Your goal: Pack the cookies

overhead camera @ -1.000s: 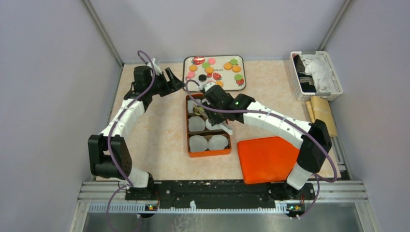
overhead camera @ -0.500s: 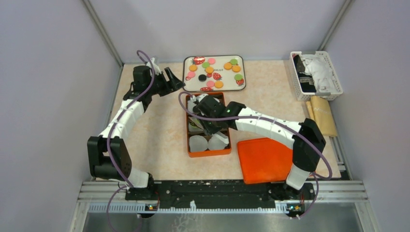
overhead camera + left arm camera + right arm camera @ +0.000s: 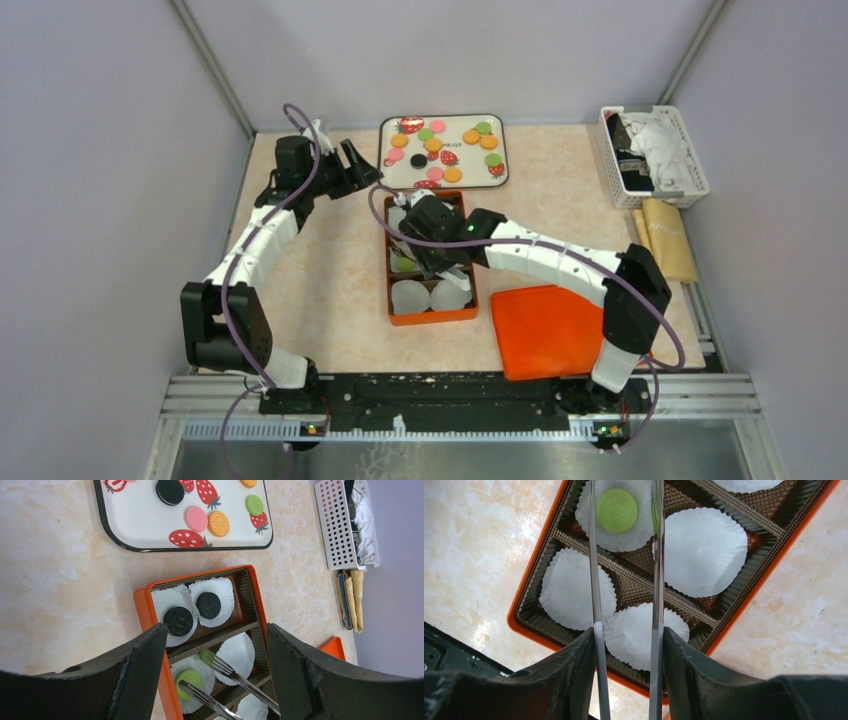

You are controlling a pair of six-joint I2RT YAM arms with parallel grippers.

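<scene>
Top external: right arm (image 3: 560,262) bent over the box (image 3: 432,319) — right gripper (image 3: 628,639) clamping tongs (image 3: 595,580) above a green cookie (image 3: 616,510).

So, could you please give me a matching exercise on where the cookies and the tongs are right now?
Things: 1 green cookie nearest the tongs; 2 pink cookie; 3 pair of black cookies; 4 tongs.
Places: A strawberry tray; B right tool; C paper cup, orange box's middle compartment; D box compartment nearest the tray.
Pairs: 1-C, 2-A, 3-D, 4-B.
</scene>
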